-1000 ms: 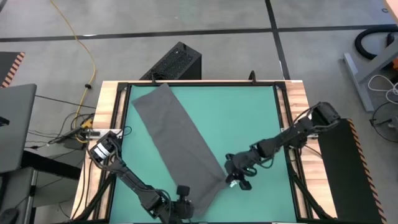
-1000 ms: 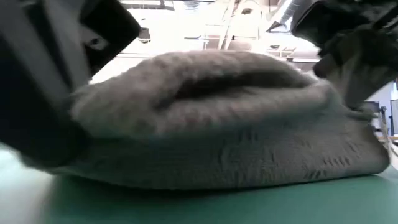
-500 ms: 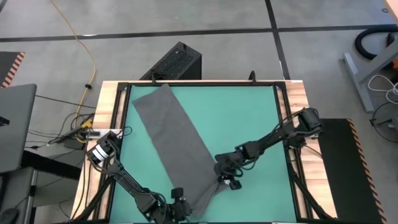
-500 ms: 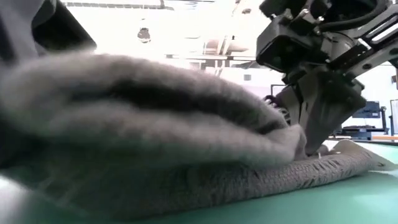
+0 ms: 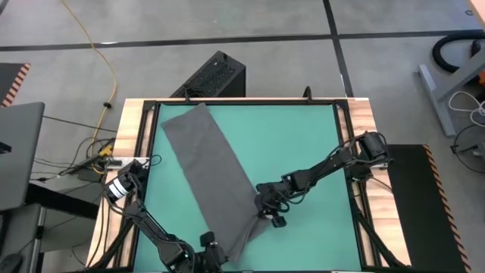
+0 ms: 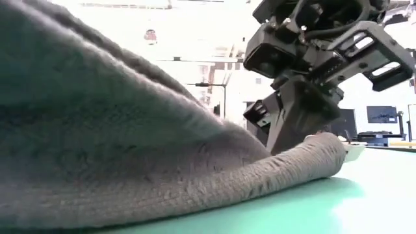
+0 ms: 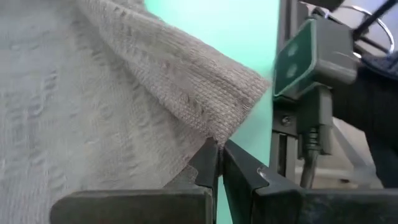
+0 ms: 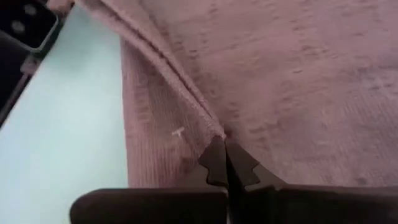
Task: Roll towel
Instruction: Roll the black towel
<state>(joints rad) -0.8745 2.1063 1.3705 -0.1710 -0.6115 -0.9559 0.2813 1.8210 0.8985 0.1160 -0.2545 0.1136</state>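
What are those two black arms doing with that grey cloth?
They are starting to roll a dark grey towel that lies stretched diagonally across a teal green mat. Each arm has pinched one corner of the towel's near end: the left end effector and the right end effector are both shut on the fabric. That end is lifted and folding over; the rest of the towel lies flat.
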